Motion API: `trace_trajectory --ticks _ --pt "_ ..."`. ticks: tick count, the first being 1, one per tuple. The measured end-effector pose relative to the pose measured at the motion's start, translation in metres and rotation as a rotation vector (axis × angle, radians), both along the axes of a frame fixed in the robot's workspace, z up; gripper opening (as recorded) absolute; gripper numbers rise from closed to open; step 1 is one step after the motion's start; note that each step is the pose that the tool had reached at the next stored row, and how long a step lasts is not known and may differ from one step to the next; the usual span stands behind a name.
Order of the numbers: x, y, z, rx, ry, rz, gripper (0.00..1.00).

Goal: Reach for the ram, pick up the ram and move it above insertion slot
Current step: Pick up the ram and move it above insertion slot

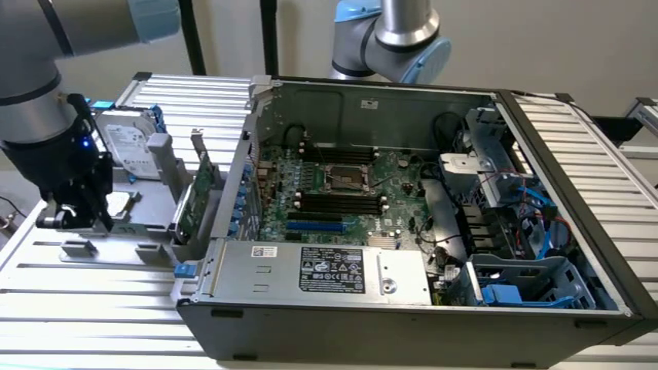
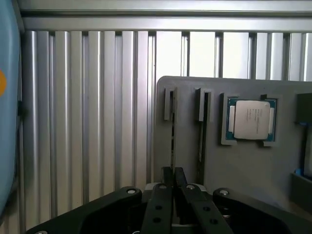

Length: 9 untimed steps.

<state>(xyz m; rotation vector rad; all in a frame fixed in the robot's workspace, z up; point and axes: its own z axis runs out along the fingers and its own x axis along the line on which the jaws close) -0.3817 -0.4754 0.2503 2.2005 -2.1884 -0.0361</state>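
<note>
The ram [image 2: 172,141] stands edge-on in a narrow slot of a grey holder [image 2: 243,170] and shows as a thin dark line. My gripper [image 2: 173,171] is straight over that slot, its fingers pressed together on the ram's top edge. In the exterior view my gripper [image 1: 70,220] is low at the holder's [image 1: 134,227] end, on the exterior view's left, outside the computer case. The black insertion slots [image 1: 340,202] lie on the motherboard inside the open case, well to the exterior view's right of my gripper.
A processor chip [image 2: 251,119] sits in a pocket of the holder beside a second narrow slot [image 2: 201,117]. A silver hard drive [image 1: 129,146] and a green expansion card [image 1: 197,193] stand between my gripper and the case wall [image 1: 246,154]. Another arm's base [image 1: 396,38] rises behind the case.
</note>
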Motion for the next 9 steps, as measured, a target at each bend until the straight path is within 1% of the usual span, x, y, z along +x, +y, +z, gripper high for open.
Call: trace_trajectory --ticks 5,8,9 --pt "0.002 -0.0001 0.0223 0.0016 0.0 0.009 0.13" --pt "0.005 -0.0001 0.0354 0.0038 0.0001 0.016 0.13" --pt "0.006 -0.0001 0.0392 0.0053 0.0 0.019 0.13"
